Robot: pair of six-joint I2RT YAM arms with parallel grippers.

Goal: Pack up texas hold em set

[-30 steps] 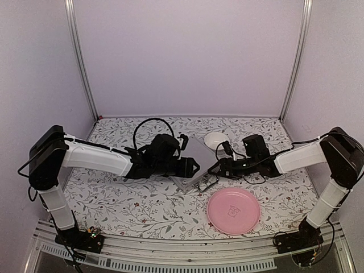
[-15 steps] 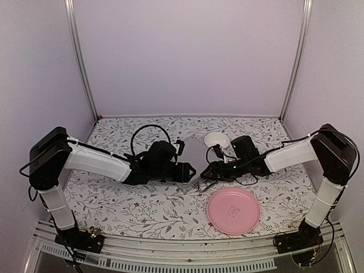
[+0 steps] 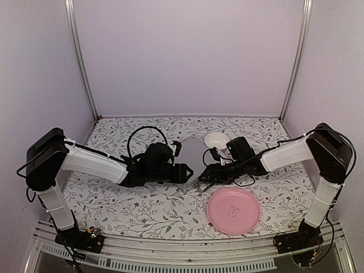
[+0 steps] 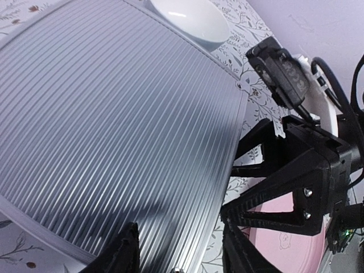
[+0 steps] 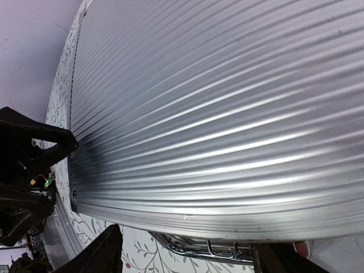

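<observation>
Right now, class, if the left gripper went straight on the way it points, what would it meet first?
The left gripper would most likely meet the ribbed silver case first. The case's near corner appears to lie between the open jaws, though depth is hard to judge.

Ribbed silver aluminium case [image 3: 192,152] blocks the middle, round white bowl [image 3: 216,139] just beside it far right, round pink plate [image 3: 233,210] near right; floral tabletop [image 3: 114,207] left lies open

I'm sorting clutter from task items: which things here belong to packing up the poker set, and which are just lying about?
Belongs to the job:
- silver ribbed case
- its metal handle

Just lying about:
- pink plate
- white bowl
</observation>
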